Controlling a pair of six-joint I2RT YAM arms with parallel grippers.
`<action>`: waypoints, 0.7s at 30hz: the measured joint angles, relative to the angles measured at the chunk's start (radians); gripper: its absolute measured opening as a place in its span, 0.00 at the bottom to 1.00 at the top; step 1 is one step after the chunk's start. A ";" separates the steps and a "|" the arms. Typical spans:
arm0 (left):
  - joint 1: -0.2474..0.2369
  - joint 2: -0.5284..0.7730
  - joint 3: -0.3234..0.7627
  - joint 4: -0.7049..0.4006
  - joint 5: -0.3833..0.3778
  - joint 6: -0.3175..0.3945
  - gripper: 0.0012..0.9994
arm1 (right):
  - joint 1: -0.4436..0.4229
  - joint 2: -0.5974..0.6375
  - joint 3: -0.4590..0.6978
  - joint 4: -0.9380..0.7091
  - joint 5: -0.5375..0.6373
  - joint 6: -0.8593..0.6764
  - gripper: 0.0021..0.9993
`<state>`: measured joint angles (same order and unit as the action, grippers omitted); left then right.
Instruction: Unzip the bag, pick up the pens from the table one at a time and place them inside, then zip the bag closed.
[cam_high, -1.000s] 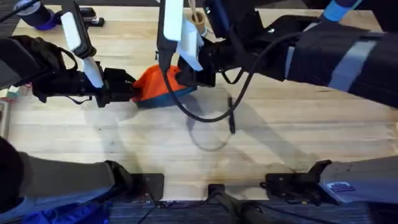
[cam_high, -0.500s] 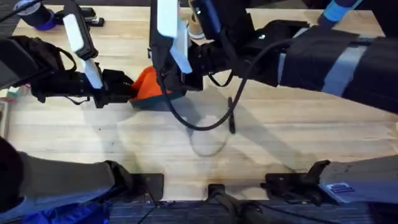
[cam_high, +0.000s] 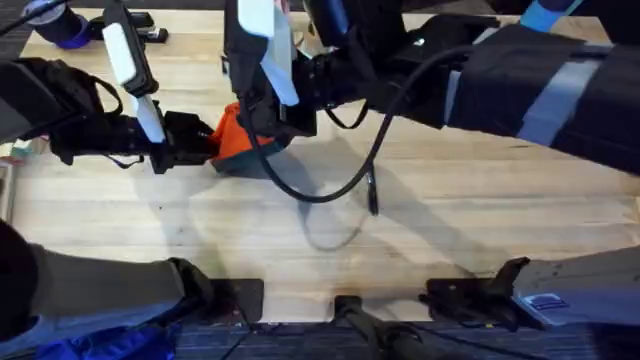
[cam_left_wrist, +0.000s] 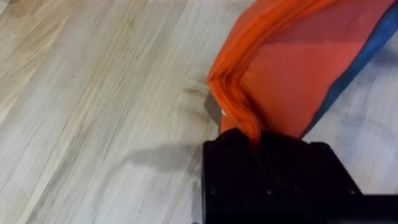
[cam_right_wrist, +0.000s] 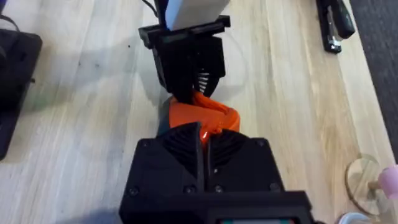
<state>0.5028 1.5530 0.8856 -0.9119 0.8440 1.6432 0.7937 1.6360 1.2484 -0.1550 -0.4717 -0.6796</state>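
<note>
The orange bag is held bunched up above the table, left of the middle. My left gripper is shut on the bag's left end; the left wrist view shows the fabric pinched in that gripper, with the blue lower part beside it. My right gripper is over the bag's right side, shut on its orange top edge. I cannot make out the zip pull inside the right gripper. One dark pen lies on the bare wood to the right of the bag.
A black stapler lies at the far left of the table. A clear round cup stands near the bag at the back. A black cable from the right arm loops over the wood between bag and pen.
My right gripper has slid left along the bag's top toward the left gripper. The bag has bunched shorter. The left gripper and the pen have stayed put.
</note>
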 joint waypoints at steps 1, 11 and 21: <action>0.000 0.000 0.000 0.000 0.000 0.000 0.04 | 0.000 0.000 0.000 -0.006 0.000 0.000 0.03; -0.033 0.000 0.000 -0.019 0.087 -0.001 0.04 | -0.021 0.000 0.044 -0.177 0.173 0.000 1.00; -0.033 0.000 0.000 -0.019 0.087 -0.001 0.04 | -0.034 -0.017 0.044 -0.212 0.345 0.019 1.00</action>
<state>0.4698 1.5528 0.8852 -0.9310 0.9310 1.6424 0.7598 1.6194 1.2926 -0.3671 -0.1272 -0.6605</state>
